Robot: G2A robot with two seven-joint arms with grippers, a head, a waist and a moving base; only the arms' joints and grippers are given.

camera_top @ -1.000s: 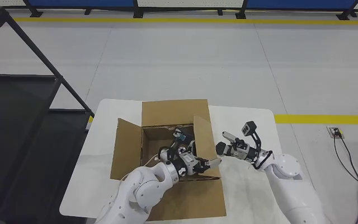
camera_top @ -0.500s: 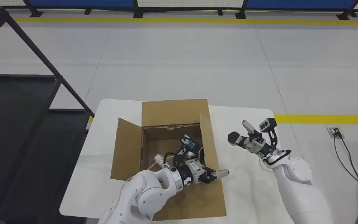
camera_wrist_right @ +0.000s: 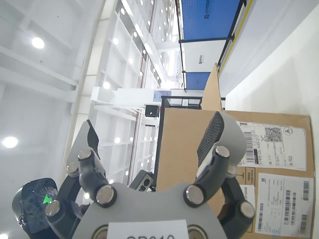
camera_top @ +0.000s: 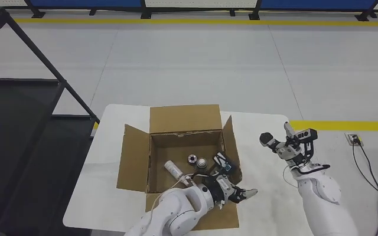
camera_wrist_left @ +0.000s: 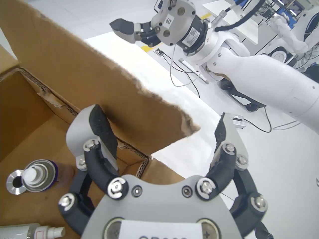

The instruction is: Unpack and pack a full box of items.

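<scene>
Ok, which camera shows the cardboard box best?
The top view: it takes in the whole cardboard box, flaps open, interior exposed. The left wrist view shows one flap and an inner corner with a spray can; the right wrist view, a labelled outer wall.

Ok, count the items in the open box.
3. A white spray bottle lies left of centre in the box; a first can and a second can stand side by side mid-floor. The left gripper may hide more at the near-right corner.

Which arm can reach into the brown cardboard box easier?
Probably left. Its open left gripper sits at a flap of the brown cardboard box, near the purple-banded silver spray can inside. The open right gripper is off beside the box.
</scene>
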